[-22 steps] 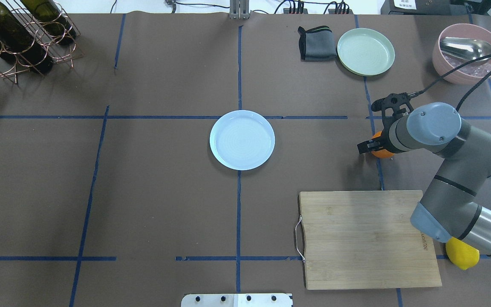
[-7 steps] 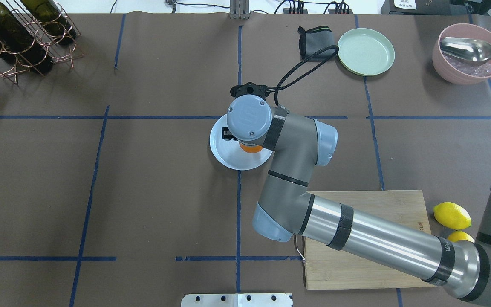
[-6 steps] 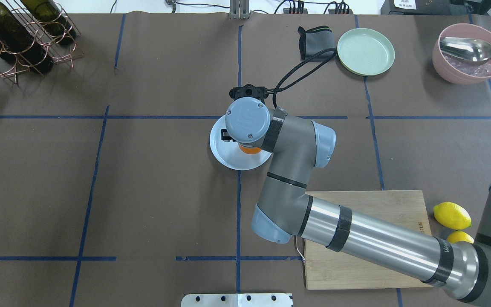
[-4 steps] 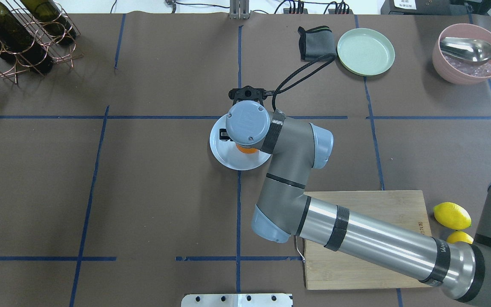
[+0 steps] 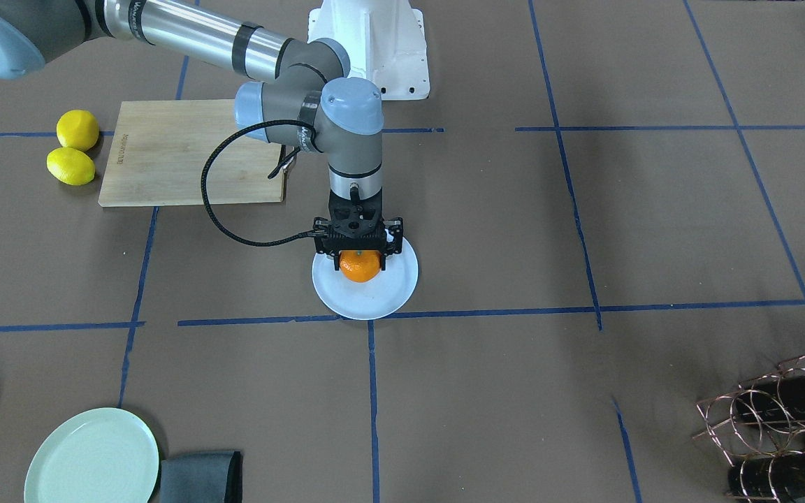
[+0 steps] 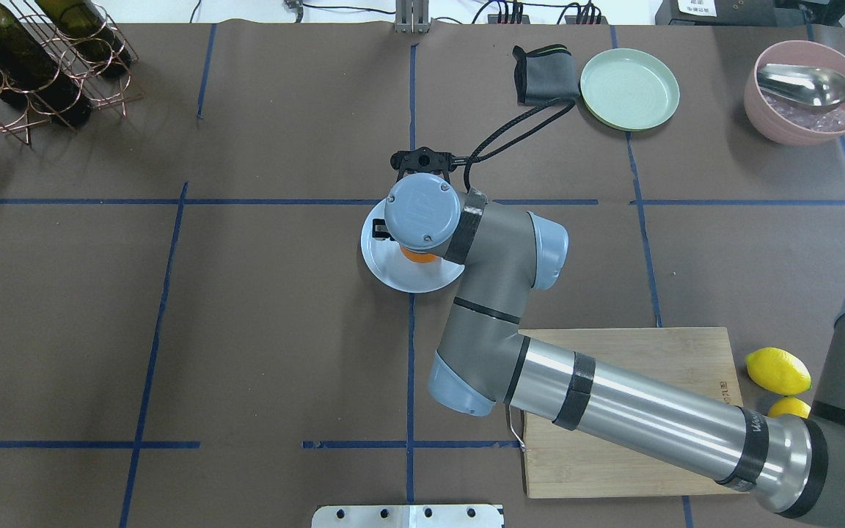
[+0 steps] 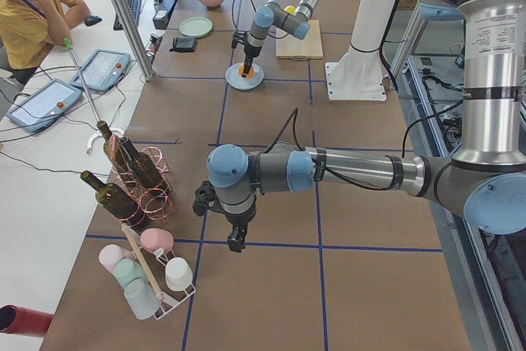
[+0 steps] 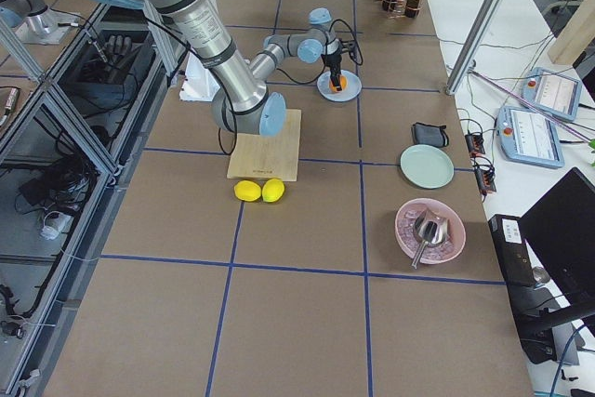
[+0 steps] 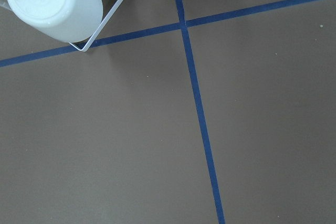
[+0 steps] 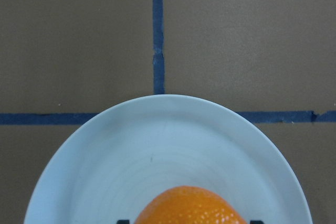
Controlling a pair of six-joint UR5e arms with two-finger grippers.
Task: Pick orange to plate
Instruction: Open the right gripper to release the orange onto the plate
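The orange (image 5: 360, 267) sits between the fingers of my right gripper (image 5: 360, 257), which points down at a slight tilt over the pale bluish-white plate (image 5: 374, 300) at the table's middle. The gripper is opening around the orange, which is at or just above the plate's surface. In the right wrist view the orange (image 10: 189, 205) fills the bottom edge, with the plate (image 10: 168, 140) beneath it. From overhead, the wrist hides most of the orange (image 6: 418, 255). My left gripper (image 7: 236, 242) hangs well above bare table far from the plate; I cannot tell whether it is open or shut.
A wooden cutting board (image 5: 186, 154) lies near the robot's base, with two lemons (image 5: 70, 166) beside it. A mint-green plate (image 6: 629, 88), dark cloth (image 6: 543, 73) and pink bowl (image 6: 804, 110) stand far right. The wine rack (image 6: 26, 59) is far left. A white cup (image 9: 52, 6) lies by my left wrist.
Three seconds ago my right gripper was around the orange at the table's right. It has carried the orange to the plate, and over the last second drifted slightly left.
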